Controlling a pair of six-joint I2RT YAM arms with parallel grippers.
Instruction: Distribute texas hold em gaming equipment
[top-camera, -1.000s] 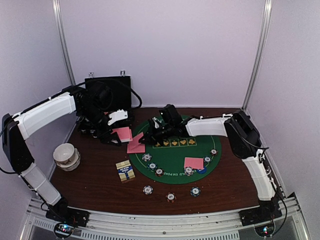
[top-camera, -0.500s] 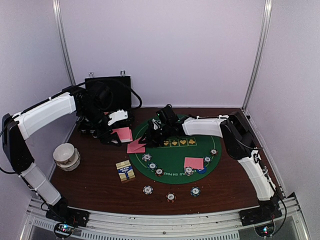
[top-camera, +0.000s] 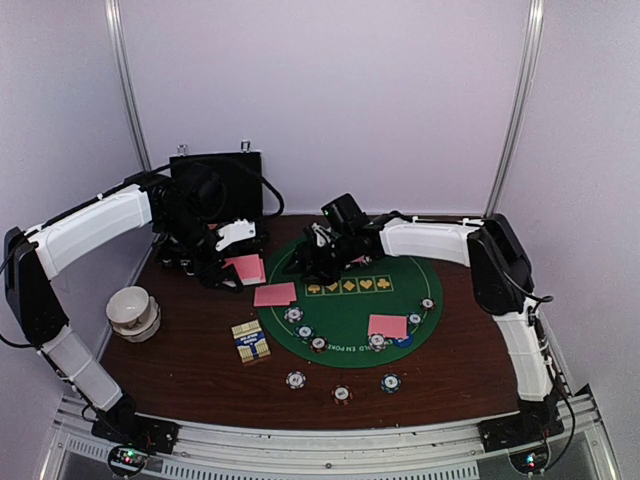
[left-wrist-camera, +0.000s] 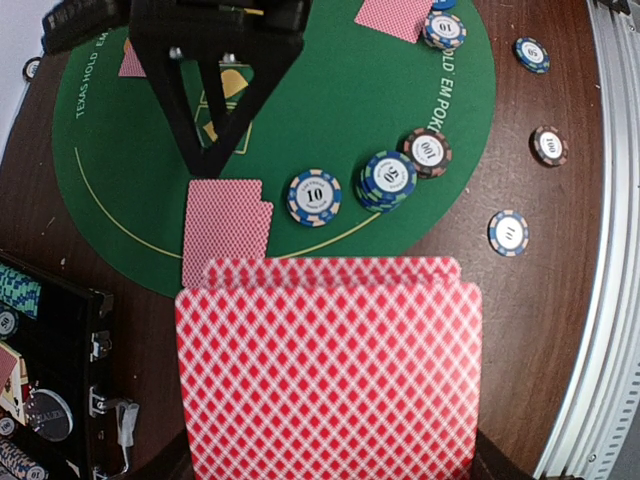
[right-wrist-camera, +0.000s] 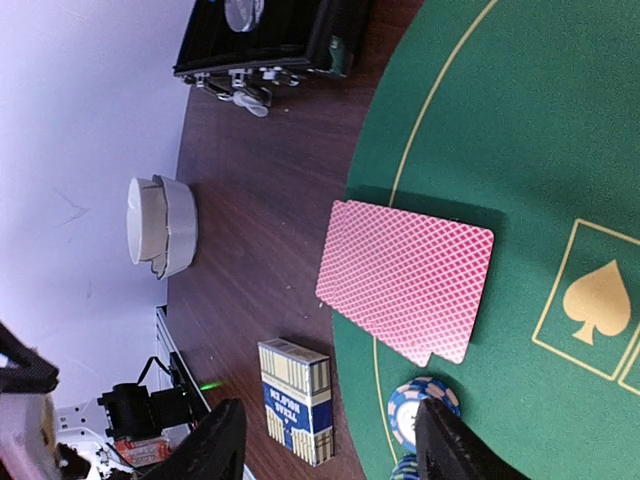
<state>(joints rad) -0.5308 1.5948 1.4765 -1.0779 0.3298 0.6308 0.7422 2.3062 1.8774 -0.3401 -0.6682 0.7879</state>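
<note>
My left gripper holds a stack of pink-backed playing cards, which fills the lower left wrist view and hides the fingers. My right gripper is open and empty, hovering above two pink-backed cards that lie flat on the left edge of the green mat. In the top view those cards sit just left of and below the right gripper. Another card pair lies on the mat's near right. Poker chips lie along the mat's near edge, and others rest on the wood beyond it.
A blue and cream card box lies on the wood left of the mat. The white bowl stands at the left. The black chip case is open at the back left, behind the left gripper.
The right gripper opened and let go of the two cards, which now lie flat on the mat's left edge. It lifted and drew back to the right. The left arm stayed still.
</note>
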